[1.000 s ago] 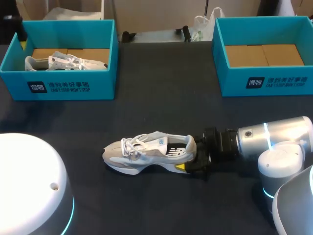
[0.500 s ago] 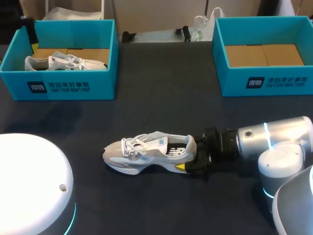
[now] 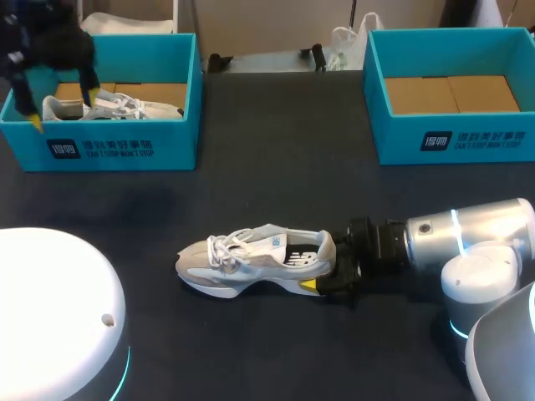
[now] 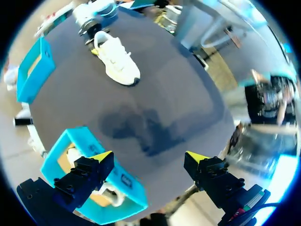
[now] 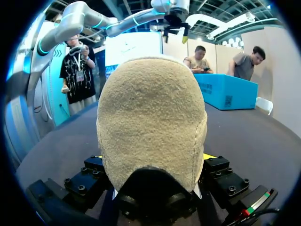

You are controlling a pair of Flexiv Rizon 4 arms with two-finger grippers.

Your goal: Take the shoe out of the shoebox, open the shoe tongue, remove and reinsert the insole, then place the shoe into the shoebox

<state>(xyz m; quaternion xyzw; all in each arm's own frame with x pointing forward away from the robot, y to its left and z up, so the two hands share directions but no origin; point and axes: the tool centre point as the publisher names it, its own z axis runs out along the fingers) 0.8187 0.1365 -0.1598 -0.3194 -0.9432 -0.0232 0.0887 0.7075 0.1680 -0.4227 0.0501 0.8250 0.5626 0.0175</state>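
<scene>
Shoe [image 3: 251,259] is out on the table [image 3: 251,184], standing on its sole. Long axis runs side to side across the table: toe [image 3: 188,266] to my left, heel [image 3: 322,251] to my right. Laces [image 3: 226,244] face up; tongue not yet spread.

Right gripper [image 3: 328,269] sits at the shoe's heel, coming in along the long axis from the right. Narrow, clamped on the heel from both sides. In the right wrist view the heel fills the gap between the fingers [image 5: 223,179].

Left gripper [image 3: 62,112] is well apart from the shoe, past its toe end and further back, hanging over the left shoebox [image 3: 117,150]. Jaws wide, nothing between them. A second shoe [image 3: 109,107] lies in that box. In the left wrist view the table shoe lies far ahead of the open fingers.

Right shoebox [image 3: 451,138] stands back from the shoe's heel end, no shoe in it.

Judgement: shoe is out, tongue step in hand. The right arm is nearer and anchors the heel. The left arm must cross from its box to the laces, come down from above and work along the toe-heel line
</scene>
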